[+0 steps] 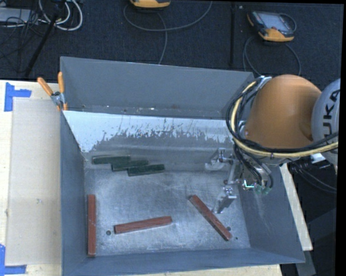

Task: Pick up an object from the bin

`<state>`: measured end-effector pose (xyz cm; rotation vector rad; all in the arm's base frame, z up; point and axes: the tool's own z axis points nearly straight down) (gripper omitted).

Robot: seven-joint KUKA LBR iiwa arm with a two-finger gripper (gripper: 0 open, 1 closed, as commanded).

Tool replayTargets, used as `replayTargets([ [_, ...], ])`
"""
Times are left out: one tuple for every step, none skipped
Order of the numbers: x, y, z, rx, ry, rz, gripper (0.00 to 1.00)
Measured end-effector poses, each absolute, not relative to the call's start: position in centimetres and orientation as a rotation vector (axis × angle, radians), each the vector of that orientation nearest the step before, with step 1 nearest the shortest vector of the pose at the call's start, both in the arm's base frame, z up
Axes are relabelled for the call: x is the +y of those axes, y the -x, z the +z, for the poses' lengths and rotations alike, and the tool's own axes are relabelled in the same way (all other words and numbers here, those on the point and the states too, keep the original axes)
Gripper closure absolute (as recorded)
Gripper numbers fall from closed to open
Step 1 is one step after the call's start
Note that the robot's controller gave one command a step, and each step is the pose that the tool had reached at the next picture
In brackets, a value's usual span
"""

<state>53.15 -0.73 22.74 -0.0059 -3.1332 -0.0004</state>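
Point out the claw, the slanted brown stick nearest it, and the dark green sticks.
claw (222, 207), camera view, at its tip.
slanted brown stick (210, 218), camera view, mid-length.
dark green sticks (144, 170), camera view, middle of the frontmost one.

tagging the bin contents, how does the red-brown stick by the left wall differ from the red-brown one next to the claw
The left stick runs straight along the bin's left wall; the right stick lies diagonally on the open floor. The left stick is far from the claw; the right stick lies right by it. Both are long, thin and reddish-brown.
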Motion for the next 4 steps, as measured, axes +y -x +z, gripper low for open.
replayTargets([
  [-0.7, -53.3, 23.1, -3.140, 0.006, 0.000, 0.00],
  [-1.5, -52.8, 19.1, -3.149, 0.044, -0.001, 0.00],
  [-2.5, -52.9, 8.1, -3.161, -0.141, -0.006, 1.00],
  [-2.7, -52.2, 7.8, -3.135, -0.140, -0.002, 0.00],
])
